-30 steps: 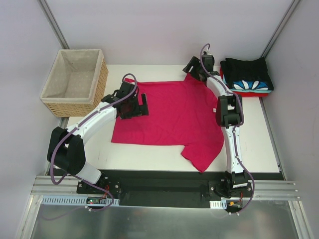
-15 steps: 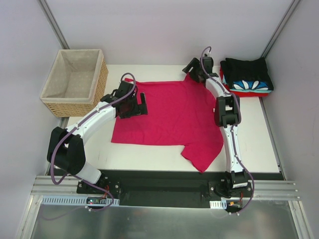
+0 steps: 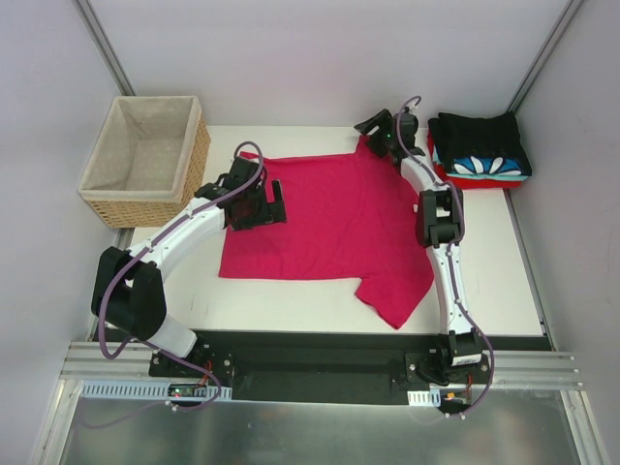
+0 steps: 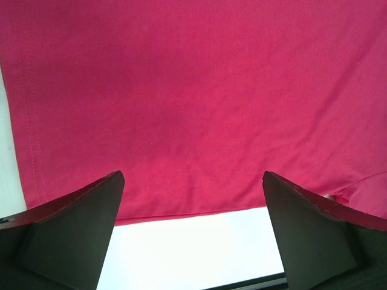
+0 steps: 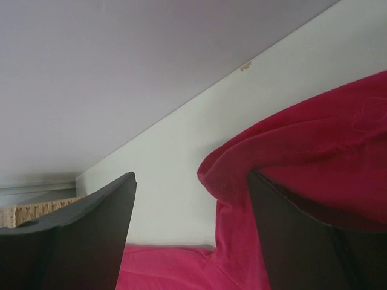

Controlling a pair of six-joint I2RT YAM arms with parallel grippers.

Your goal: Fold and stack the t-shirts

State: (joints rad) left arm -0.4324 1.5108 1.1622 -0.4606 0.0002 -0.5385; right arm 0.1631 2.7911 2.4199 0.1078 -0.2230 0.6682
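The crimson-pink tee (image 3: 339, 223) lies spread flat on the white table (image 3: 291, 300), one sleeve pointing to the near edge. My left gripper (image 3: 280, 203) is open above the tee's left part; in the left wrist view (image 4: 192, 181) the tee (image 4: 193, 90) and its hem show between the fingers. My right gripper (image 3: 374, 132) is open at the tee's far right corner. In the right wrist view (image 5: 192, 178) a raised fold of the tee (image 5: 314, 139) lies against its right finger (image 5: 302, 241). Folded black, blue-white patterned and red shirts (image 3: 480, 147) are stacked at the far right.
A woven wicker basket (image 3: 145, 160) with beige lining stands off the table's far left corner. Grey walls close in the back and sides. The black rail (image 3: 310, 354) with both arm bases runs along the near edge.
My right gripper has shifted slightly toward the far edge and turned, moving the tee a little the same way. The tee's near sleeve has slid a little away from the near edge. The left arm has barely moved.
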